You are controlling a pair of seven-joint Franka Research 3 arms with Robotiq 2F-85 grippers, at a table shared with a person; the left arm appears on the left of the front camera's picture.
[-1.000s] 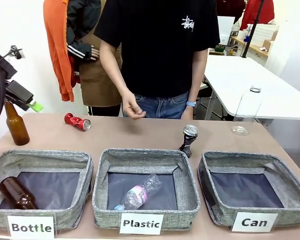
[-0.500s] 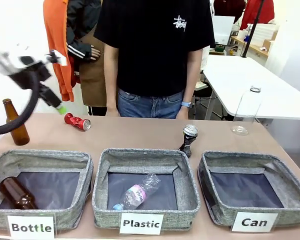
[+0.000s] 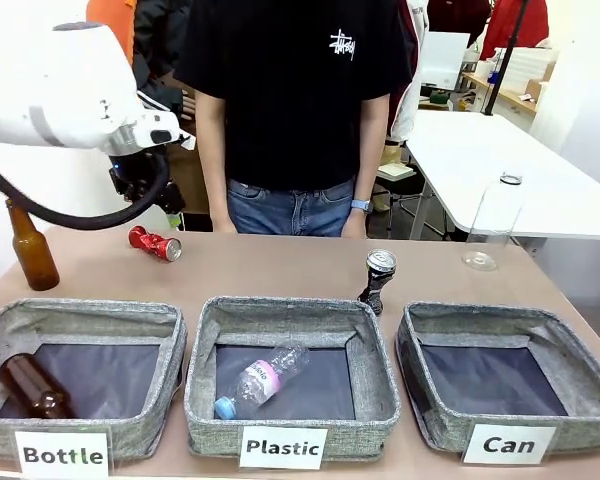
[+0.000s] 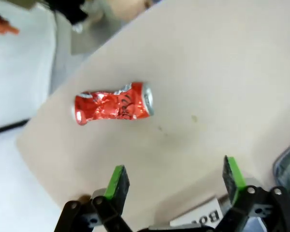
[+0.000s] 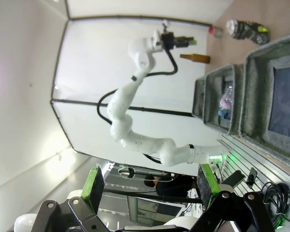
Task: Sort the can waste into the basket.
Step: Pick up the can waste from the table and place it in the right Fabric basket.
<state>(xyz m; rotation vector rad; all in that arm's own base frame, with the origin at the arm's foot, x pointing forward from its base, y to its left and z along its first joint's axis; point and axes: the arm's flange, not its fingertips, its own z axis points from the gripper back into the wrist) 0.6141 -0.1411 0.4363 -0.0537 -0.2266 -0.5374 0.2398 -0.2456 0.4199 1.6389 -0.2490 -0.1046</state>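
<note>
Hovering with its green pads spread wide and nothing between them, our left gripper (image 4: 175, 174) sits above the far left part of the counter (image 3: 280, 265). In its wrist view we've got the crushed red can (image 4: 113, 104) lying on its side just past the fingertips, untouched. Our right gripper (image 5: 149, 186) is spread apart as well and holding nothing, and its wrist view looks off sideways with the baskets along one edge. Moving out, the black can (image 3: 378, 280) stands upright with its silver top up, just behind the far rim between the middle and right baskets. The Can basket (image 3: 450, 430) is on the right of the front row and we see just its dark bottom inside, so neither can is in it yet. The Plastic basket (image 3: 205, 400) in the middle holds a clear plastic bottle (image 3: 255, 382), and the Bottle basket (image 3: 170, 400) on the left has a brown bottle (image 3: 30, 388) lying in it. A standing brown bottle (image 3: 30, 250) is at the far left of the counter, well apart from the red can. A person in a black tee (image 3: 290, 90) stands across from us.
</note>
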